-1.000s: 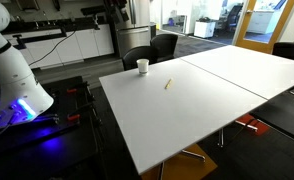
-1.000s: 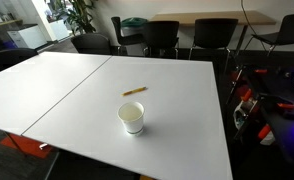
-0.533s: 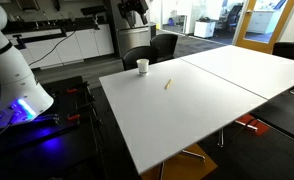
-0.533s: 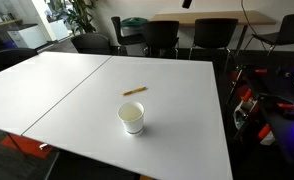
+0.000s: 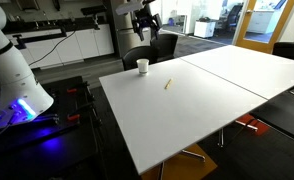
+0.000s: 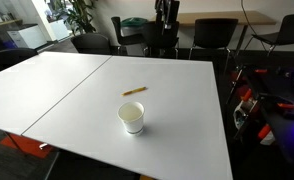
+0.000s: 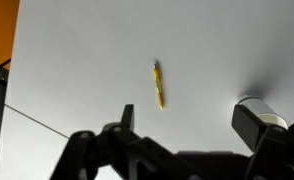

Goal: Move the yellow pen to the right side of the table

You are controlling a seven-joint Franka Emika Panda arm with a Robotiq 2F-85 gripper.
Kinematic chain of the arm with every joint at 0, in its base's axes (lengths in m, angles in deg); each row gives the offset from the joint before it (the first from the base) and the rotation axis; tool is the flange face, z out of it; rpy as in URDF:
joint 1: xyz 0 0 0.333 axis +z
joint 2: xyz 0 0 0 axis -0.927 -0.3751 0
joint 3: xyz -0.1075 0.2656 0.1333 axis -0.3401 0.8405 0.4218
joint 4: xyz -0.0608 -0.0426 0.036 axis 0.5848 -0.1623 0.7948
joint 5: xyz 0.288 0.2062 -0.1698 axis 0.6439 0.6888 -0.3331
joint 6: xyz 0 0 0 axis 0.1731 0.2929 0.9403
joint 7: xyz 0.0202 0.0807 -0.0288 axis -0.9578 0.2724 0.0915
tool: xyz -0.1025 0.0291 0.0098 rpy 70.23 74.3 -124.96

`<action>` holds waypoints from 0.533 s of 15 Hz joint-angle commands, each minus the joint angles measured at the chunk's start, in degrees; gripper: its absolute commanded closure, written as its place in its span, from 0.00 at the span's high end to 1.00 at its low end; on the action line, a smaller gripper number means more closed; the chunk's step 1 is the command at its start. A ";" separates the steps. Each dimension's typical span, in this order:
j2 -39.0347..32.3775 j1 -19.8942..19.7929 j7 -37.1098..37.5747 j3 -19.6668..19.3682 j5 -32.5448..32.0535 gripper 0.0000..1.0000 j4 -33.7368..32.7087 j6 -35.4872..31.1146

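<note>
The yellow pen (image 5: 168,84) is a thin yellow-orange stick lying flat on the white table (image 5: 217,100). It also shows in an exterior view (image 6: 134,90) and in the wrist view (image 7: 158,84). My gripper (image 5: 145,22) hangs high above the table, well above the pen, and shows at the top of an exterior view (image 6: 167,12). In the wrist view the gripper (image 7: 192,122) is open and empty, with the pen on the table far below, just beyond its fingers.
A small white cup (image 5: 143,66) stands near the pen, also in an exterior view (image 6: 133,117) and at the wrist view's right (image 7: 263,112). Dark chairs (image 6: 187,38) line the table's far side. A table seam (image 6: 72,92) runs across.
My gripper has come down and moved into view above the table. The pen and the cup have not moved.
</note>
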 commanded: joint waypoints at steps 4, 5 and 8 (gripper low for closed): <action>-3.56 -0.58 -0.77 0.65 -0.07 1.00 -1.70 0.17; -3.32 -0.57 -0.77 0.64 -0.06 1.00 -1.69 0.17; -3.06 -0.56 -0.77 0.63 -0.06 1.00 -1.69 0.17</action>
